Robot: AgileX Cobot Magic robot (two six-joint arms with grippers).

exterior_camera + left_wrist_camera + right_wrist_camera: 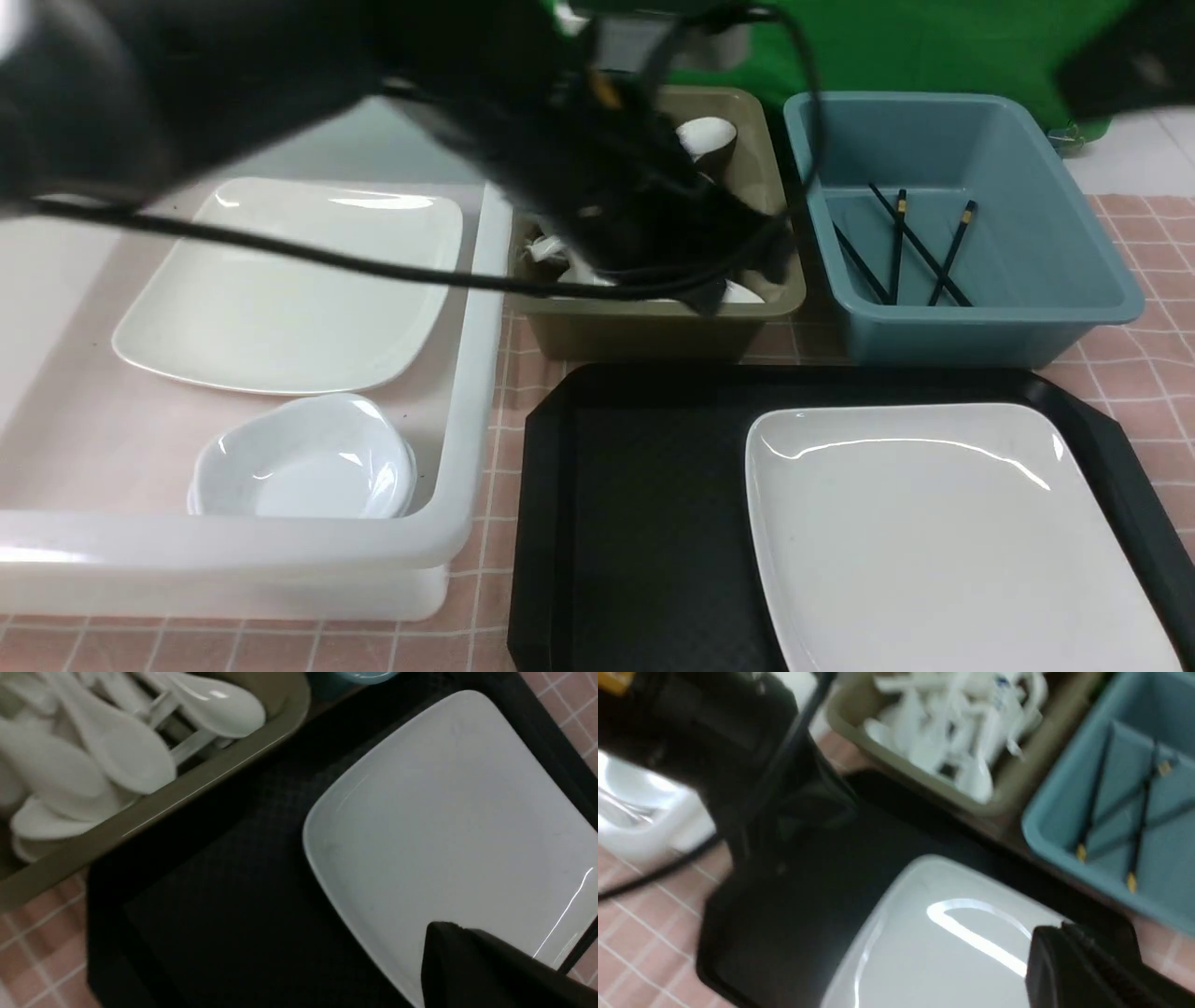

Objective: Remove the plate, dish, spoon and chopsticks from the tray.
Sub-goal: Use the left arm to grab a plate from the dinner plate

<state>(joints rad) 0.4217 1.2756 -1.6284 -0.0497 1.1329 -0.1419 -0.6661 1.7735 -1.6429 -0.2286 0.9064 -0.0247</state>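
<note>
- We look forward over a surface covered with a pink checked cloth (485, 439).
- The black tray (644, 523) lies nearest us. The white square plate (943, 532) rests flat on its right half, and the left half is bare.
- A white bin (467, 392) stands to the left. It holds the small white dish (303, 457) at its near end and a second large plate (289, 280) behind the dish.
- A tan bin (653, 331) sits just behind the tray with a heap of white spoons (117, 751) in it. In the blurred right wrist view, the spoon (1001, 682) with a blue mark lies among them.
- A blue bin (1008, 327) stands to the right of the tan one. The plain black chopsticks (920, 245) lie in it, crossed with gold-banded sticks (952, 252).
- The left arm (560, 131) is a dark blur stretching over the tan bin. The left claw (448, 945) is closed together, and we see nothing in it.
- The right claw (1052, 952) is also closed together with nothing in it, showing above the plate in its own wrist view.
</note>
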